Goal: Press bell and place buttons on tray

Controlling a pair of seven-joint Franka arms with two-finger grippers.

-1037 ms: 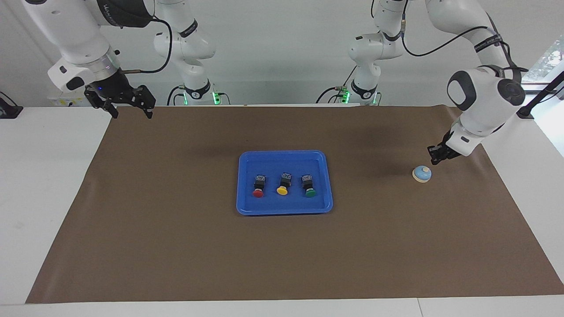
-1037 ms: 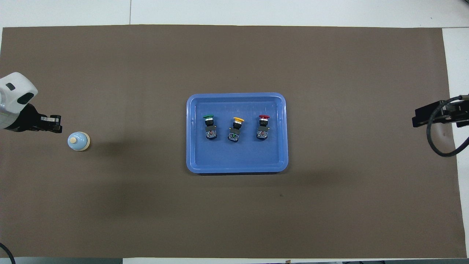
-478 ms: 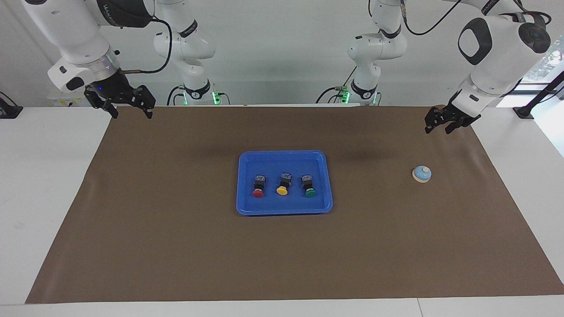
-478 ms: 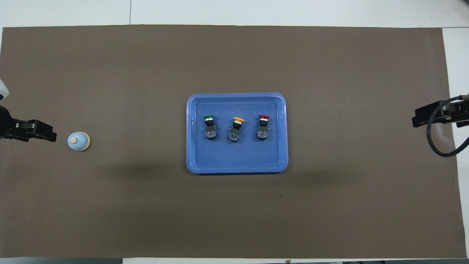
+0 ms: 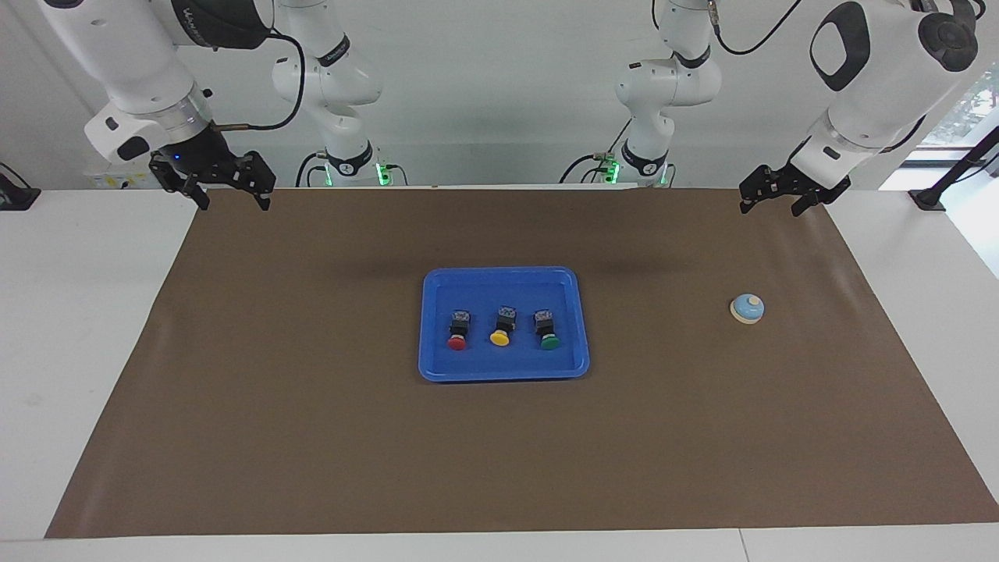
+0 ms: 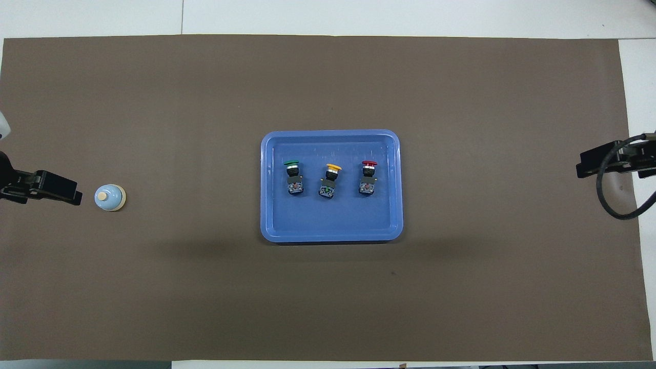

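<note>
Red, yellow and green buttons (image 5: 503, 329) lie in the blue tray (image 5: 579, 320); bell (image 5: 748, 308) stands clear toward my left arm's end. Left gripper (image 5: 778, 197) and right gripper (image 5: 226, 190) raised, fingers spread, empty. Task looks finished; next, park.

The tray (image 5: 579, 328) is bright blue, holding red (image 5: 457, 342), yellow (image 5: 499, 337) and green (image 5: 550, 341) button caps on black bodies. The bell (image 5: 748, 308) beside it is light blue on cream; the mat (image 5: 312, 437) is plain brown.
</note>
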